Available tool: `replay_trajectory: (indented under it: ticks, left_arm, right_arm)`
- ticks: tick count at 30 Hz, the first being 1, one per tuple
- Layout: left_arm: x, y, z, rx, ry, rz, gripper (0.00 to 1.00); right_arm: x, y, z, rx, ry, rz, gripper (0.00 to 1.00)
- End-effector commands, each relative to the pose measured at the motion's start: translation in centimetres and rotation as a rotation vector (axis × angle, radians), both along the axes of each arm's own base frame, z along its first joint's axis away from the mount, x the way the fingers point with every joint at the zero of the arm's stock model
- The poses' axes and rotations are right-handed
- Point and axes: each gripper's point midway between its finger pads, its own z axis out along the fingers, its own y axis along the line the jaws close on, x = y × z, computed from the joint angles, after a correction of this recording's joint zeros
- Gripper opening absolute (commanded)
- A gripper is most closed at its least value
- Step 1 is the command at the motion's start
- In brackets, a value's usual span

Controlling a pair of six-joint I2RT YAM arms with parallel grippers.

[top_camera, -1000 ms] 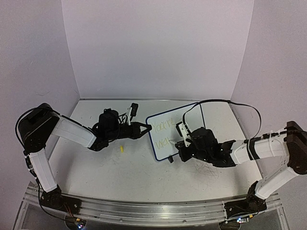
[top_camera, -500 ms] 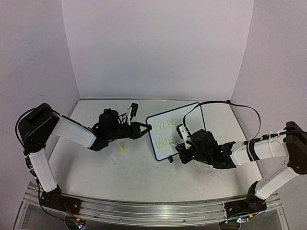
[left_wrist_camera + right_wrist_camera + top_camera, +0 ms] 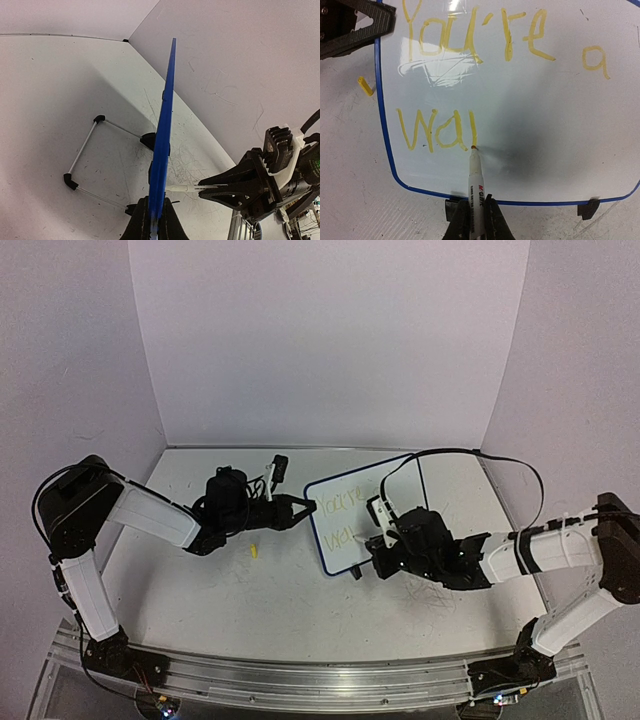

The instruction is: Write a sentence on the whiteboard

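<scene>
**WHITEBOARD AND MARKER: STATE AT THE RECORDED MOMENT**

The whiteboard (image 3: 355, 522) stood propped on the surface (image 3: 250, 600), right of centre and between the two arms. Its written face was turned toward the right arm. In the left wrist view it appeared edge on, showing its blue rim. A wire stand (image 3: 82, 150) rested on the surface on its rear side.

The left gripper (image 3: 309, 506) was closed on the left edge of the whiteboard. The left wrist view showed its two fingers pressed against either side of the blue rim.

The right gripper (image 3: 472, 207) was clamped on a white marker (image 3: 476, 182), which projected forward from between the fingers. The marker tip touched the board face at the foot of the last stroke in the lower line.

The sentence (image 3: 508, 40) was written in yellow-green strokes on two lines. The upper line read "You're a". The lower line, beginning near the lower-left corner, read "Wal". A patch of glare lay across the first word of the upper line.

A small yellow cylinder (image 3: 254, 551) lay on the surface to the left of the whiteboard, apart from it and near the left gripper.
</scene>
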Motion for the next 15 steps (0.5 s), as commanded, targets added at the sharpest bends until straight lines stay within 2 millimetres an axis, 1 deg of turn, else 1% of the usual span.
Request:
replay_trajectory:
  ticks: [1, 9, 15]
  left_arm:
    - [0.1, -0.18, 0.97, -0.013, -0.003, -0.01, 0.0]
    - [0.14, -0.25, 0.94, -0.013, -0.003, -0.011, 0.0]
    - [0.11, -0.23, 1.0, -0.014, -0.003, -0.011, 0.0]
  right_arm:
    - [1.74, 0.53, 2.6, 0.033, -0.077, -0.048, 0.0]
    - [2.13, 0.44, 2.96, 0.031, -0.093, -0.066, 0.0]
    - [2.54, -0.16, 3.1, 0.032, -0.099, -0.111, 0.0]
